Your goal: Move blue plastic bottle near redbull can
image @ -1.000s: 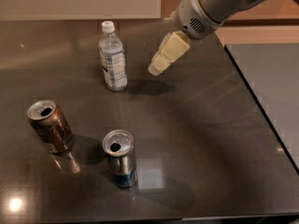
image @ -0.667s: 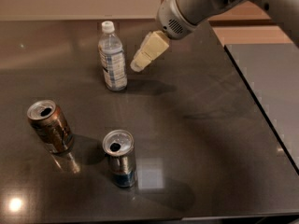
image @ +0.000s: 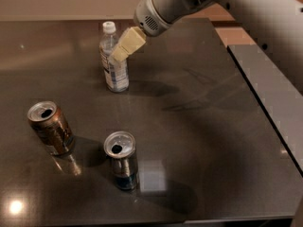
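Close by the blue plastic bottle (image: 116, 74) hangs the blocky cream claw (image: 118, 56), grip unreadable.

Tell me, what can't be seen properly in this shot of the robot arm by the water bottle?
- Camera view: the gripper sits in front of the blue plastic bottle and hides its shoulder; whether they touch cannot be told.
- The bottle's label text is too small to read.
- The print low on the redbull can lies in shadow.
- The arm is cut off by the top and right edges.
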You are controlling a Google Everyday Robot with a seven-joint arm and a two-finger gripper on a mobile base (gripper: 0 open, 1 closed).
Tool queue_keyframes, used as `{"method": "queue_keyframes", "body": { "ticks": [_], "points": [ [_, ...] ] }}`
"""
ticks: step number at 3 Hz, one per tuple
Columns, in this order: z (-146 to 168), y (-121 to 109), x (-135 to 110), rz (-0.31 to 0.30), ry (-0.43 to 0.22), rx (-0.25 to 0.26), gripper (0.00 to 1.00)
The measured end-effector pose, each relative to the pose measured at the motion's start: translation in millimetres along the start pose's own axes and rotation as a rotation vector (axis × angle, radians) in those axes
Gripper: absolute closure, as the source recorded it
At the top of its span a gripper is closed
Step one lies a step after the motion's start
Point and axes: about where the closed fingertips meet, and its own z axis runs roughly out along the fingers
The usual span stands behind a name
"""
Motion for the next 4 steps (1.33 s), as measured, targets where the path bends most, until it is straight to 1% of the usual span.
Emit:
{"method": "queue_keyframes", "body": {
  "ticks": [1,2,3,4],
  "points": [
    [15,6,-12,-0.004,-0.023,-0.040,0.00],
    [25,11,-17,-0.012,-0.030,-0.072,0.01],
    [32,13,-16,-0.019,-0.032,-0.094,0.19],
    [33,14,-11,-0.024,-0.029,-0.106,0.42]
  ]
}}
